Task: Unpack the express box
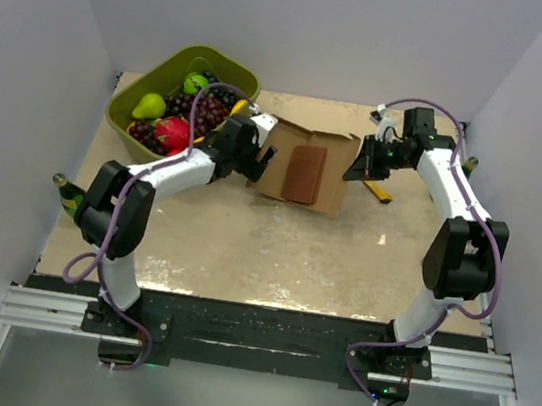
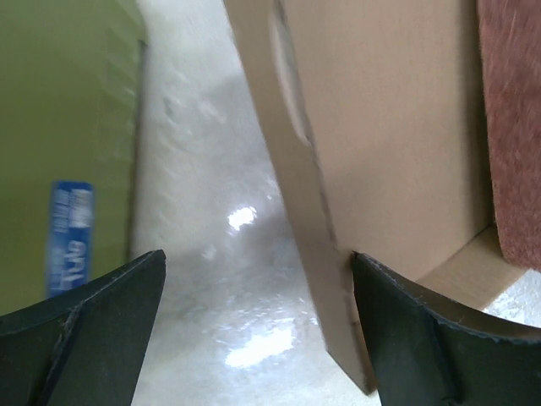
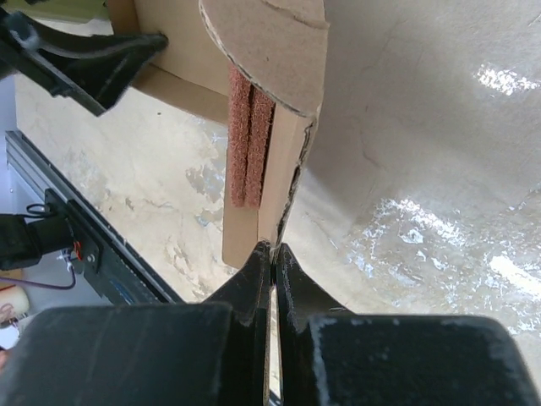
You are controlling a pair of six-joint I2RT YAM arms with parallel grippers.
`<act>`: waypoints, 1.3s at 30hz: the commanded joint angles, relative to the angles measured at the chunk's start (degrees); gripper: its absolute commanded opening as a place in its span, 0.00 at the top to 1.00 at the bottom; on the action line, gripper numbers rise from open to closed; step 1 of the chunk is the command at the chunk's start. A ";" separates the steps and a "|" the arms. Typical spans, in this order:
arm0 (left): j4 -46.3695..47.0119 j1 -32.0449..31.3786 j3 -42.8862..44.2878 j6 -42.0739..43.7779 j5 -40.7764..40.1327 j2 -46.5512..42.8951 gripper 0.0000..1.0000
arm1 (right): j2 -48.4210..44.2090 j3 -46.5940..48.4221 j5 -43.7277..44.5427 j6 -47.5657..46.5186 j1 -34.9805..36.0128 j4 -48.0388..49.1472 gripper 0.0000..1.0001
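The express box (image 1: 330,158) lies open at the back middle of the table, with a reddish-brown pad (image 1: 304,174) flat inside it. My left gripper (image 1: 257,157) is at the box's left side and open wide. In the left wrist view the box's left wall (image 2: 292,169) stands between the fingers (image 2: 258,326), close against the right finger (image 2: 423,338). My right gripper (image 1: 362,165) is at the box's right side. Its fingers (image 3: 273,250) are shut on the thin edge of the box's cardboard wall (image 3: 283,178), and the pad (image 3: 250,135) shows edge-on.
An olive-green tub (image 1: 129,102) of fruit stands just left of the box, its wall (image 2: 59,127) close to my left fingers. A small yellow and black object (image 1: 382,191) lies right of the box. White walls enclose the table on three sides.
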 commanded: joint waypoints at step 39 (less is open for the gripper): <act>9.57 -10.92 14.61 -12.90 22.80 11.39 0.00 | -5.27 -5.19 -3.93 9.14 0.23 5.44 1.00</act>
